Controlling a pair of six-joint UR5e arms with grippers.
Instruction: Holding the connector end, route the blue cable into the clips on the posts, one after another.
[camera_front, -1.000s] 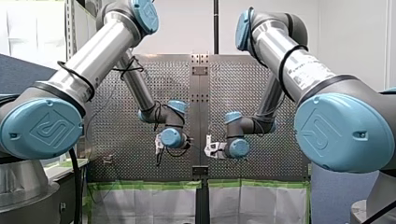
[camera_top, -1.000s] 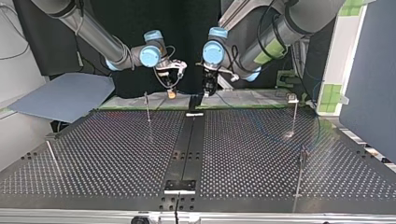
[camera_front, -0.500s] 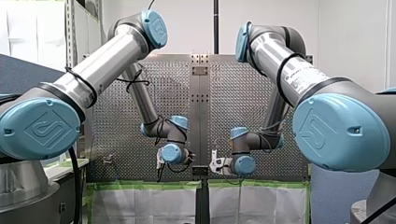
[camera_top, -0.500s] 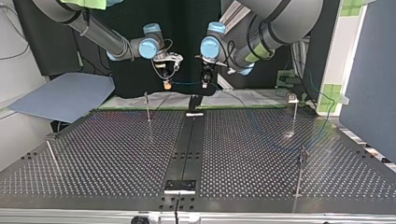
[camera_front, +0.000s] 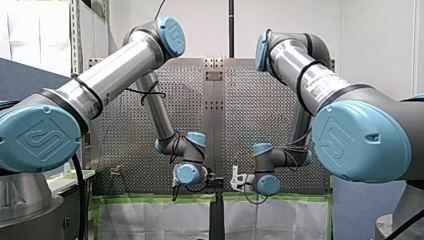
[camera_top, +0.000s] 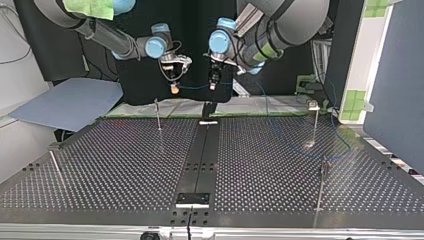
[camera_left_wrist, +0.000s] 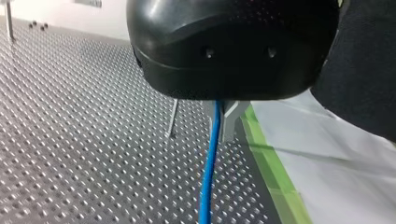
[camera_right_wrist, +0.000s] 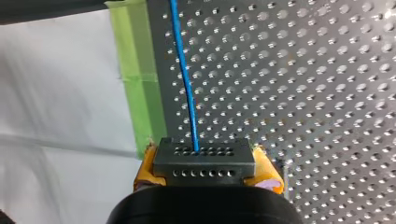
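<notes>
In the right wrist view my right gripper (camera_right_wrist: 205, 169) is shut on the dark connector block (camera_right_wrist: 204, 156), held between yellow pads (camera_right_wrist: 146, 164). The blue cable (camera_right_wrist: 184, 79) leaves the block and runs ahead over the perforated table. My left gripper (camera_left_wrist: 219, 109), black, is shut on the blue cable (camera_left_wrist: 208, 172), which hangs out from under it. Across the table, my right gripper (camera_top: 173, 89) and my left gripper (camera_top: 213, 85) hover side by side above the far edge. A short stretch of cable (camera_top: 193, 88) joins them. Thin posts (camera_top: 157, 114) (camera_top: 316, 122) (camera_top: 322, 182) stand on the table.
Another post (camera_top: 56, 169) leans at the top view's left edge. Green tape and white sheeting (camera_top: 175, 107) border the table behind the grippers. A dark centre rail (camera_top: 200, 160) splits the plate. Slack cable (camera_top: 305, 149) lies on the table's right part.
Both grippers have climbed higher in the top view and drifted slightly to its left, with the cable still between them. In the front view both wrists have sunk toward the table's near edge.
</notes>
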